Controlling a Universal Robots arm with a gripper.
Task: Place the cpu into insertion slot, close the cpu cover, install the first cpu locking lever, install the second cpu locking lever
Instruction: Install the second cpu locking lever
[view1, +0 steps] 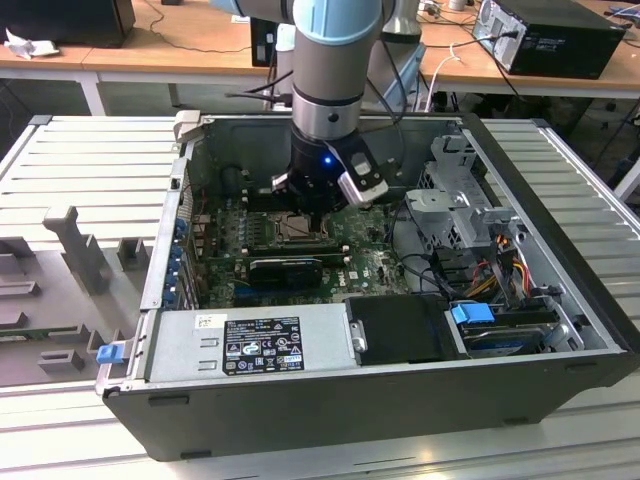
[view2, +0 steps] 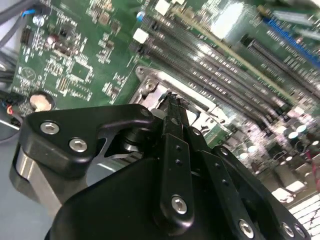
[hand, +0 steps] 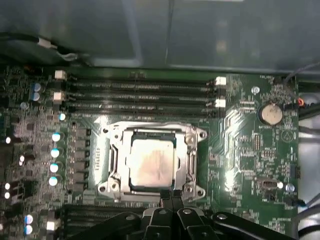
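One arm reaches down into the open computer case, and its fingers are pressed together with nothing between them. In the first wrist view their tips stand at the edge of the insertion slot on the green motherboard. The cpu lies flat inside this slot, silvery top facing up. The cpu cover lies closed around the cpu, so the chip shows through its square opening. In the exterior view the gripper hangs over the slot, near the memory slots
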